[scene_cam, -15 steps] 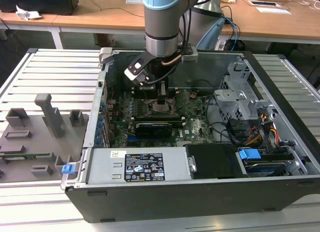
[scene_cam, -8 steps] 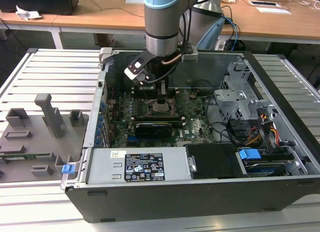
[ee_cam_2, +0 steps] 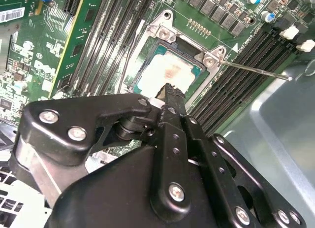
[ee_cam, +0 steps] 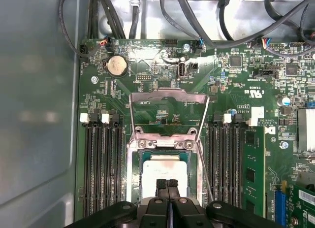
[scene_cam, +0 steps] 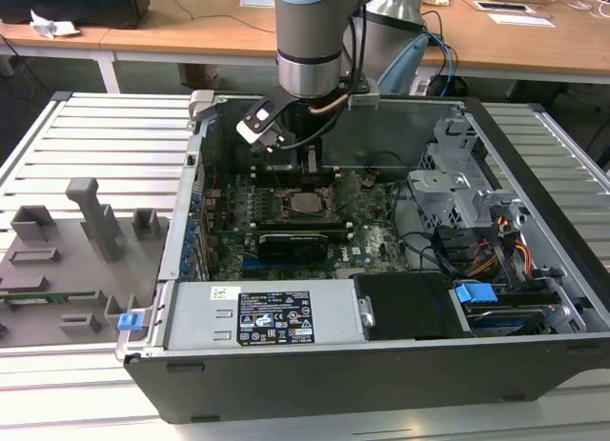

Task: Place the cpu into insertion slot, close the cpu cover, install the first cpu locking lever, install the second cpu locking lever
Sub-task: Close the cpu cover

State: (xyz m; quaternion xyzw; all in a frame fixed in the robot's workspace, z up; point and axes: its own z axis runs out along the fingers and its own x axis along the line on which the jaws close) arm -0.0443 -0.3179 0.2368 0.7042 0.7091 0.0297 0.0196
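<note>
**Supervisor:** Report end-effector condition.

**Operator:** From my console, in the first wrist view, the black two-finger gripper (ee_cam: pixel 167 182) has its fingers pressed together, with no gap between them and nothing clamped. The tips sit over the near edge of the small flat square silvery-grey cpu (ee_cam: pixel 164 166); I cannot confirm contact.

**Supervisor:** Location of the chip?

**Operator:** It lies flat inside the square dark insertion slot with the grey metal rim (ee_cam: pixel 141 159), seated square to the frame. Just beyond it, the thin silvery metal cpu cover with the square opening (ee_cam: pixel 147 96) is hinged open, away from the socket (green board shows through its window). In the second wrist view a thin steel locking lever (ee_cam_2: pixel 256 70) juts out from a socket corner, across the long black memory slots (ee_cam_2: pixel 231 95).

**Supervisor:** Surroundings?

**Operator:** Farther along the green circuit board (ee_cam: pixel 236 90) I see a round silver coin cell (ee_cam: pixel 117 65), then black cables (ee_cam: pixel 192 16) at the board edge. In the exterior view, the grey-and-blue robot arm (scene_cam: pixel 310 41) reaches down into the open black computer case (scene_cam: pixel 334 374), which lies on a grey slotted metal table (scene_cam: pixel 95 136). Grey plastic fixtures (scene_cam: pixel 95 217) stand on the table toward the exterior view's left, near the case. A light wooden desk (scene_cam: pixel 191 31) runs behind the table.
</note>
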